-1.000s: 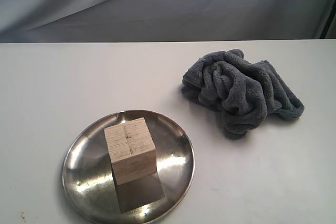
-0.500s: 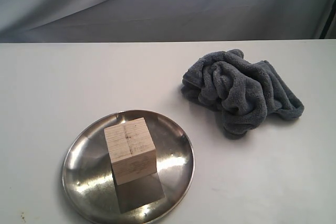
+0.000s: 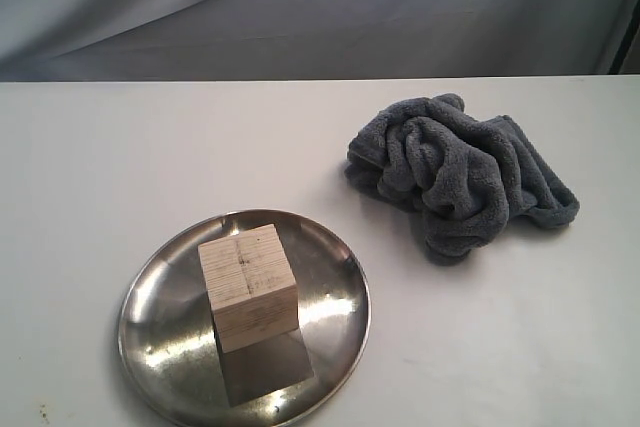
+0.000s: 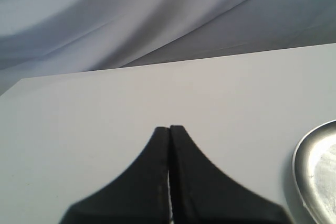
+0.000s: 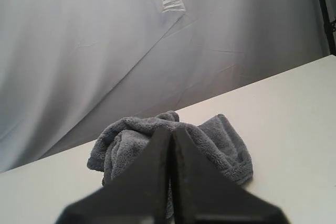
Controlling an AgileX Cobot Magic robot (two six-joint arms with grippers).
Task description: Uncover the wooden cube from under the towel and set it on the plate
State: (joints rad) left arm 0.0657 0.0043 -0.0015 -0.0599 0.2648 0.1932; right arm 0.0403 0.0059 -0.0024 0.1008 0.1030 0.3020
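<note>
Jaws on both grippers are pressed together w/ nothing between them.

L gripper (image 4: 169, 128): two black fingers meet tip to tip, empty, above bare white table (image 4: 105, 103). Curved rim of plate (image 4: 310, 166) shows at one edge of the L wrist view, apart from the tips.

R gripper (image 5: 172, 128): black fingers closed flat against each other, holding nothing. Towel (image 5: 220, 145) lies on the table beyond the tips. Fingers overlap it in the R wrist view, so can't tell whether they touch it.

Exterior view: cube (image 3: 248, 289) sits on plate (image 3: 150, 347), approx. at its centre, flat on one face, upright. It is turned slightly but a flat face is toward the camera. Light tan wood, grain lines on the top face, fully uncovered. Its blurred reflection shows in the metal just in front of it.

Plate is round, shiny steel w/ a low rim, at front left of the table (image 3: 100, 147), its near rim almost at the lower edge of the view.

Towel (image 3: 460, 177) is dark grey & fuzzy, bunched in a loose heap w/ thick folds, at right rear of the table. It is well apart from the plate, w/ bare tabletop between them. It touches neither plate nor cube.

Grey curtain (image 3: 300, 7) w/ soft diagonal creases hangs behind the table's far edge.
</note>
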